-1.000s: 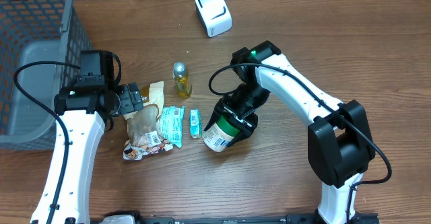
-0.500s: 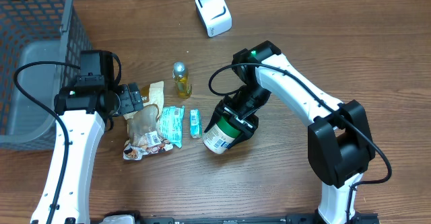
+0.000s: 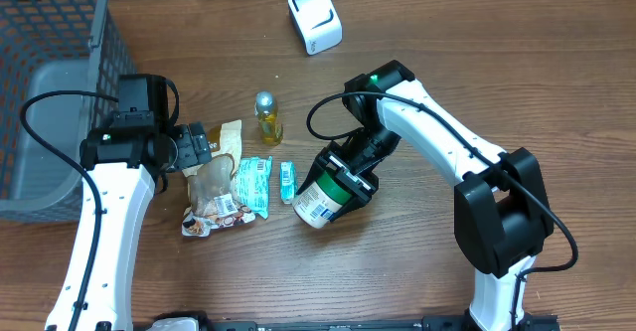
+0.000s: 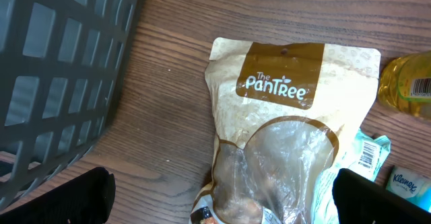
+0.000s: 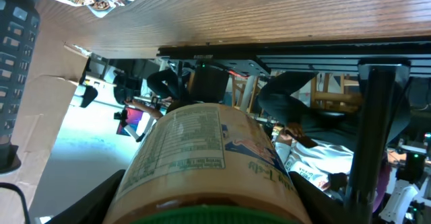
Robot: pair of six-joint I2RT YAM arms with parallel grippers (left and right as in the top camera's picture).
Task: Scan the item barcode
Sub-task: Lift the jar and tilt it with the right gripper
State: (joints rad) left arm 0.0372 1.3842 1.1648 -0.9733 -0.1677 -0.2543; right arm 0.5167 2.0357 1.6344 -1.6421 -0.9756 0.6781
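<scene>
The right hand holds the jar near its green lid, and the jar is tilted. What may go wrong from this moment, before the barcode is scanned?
1. The right hand grips the jar from its lid end, so the long body might slip or swing during the move.
2. The jar is close to the tissue pack and the small bottle; a low sweep toward the scanner could knock them.
</scene>
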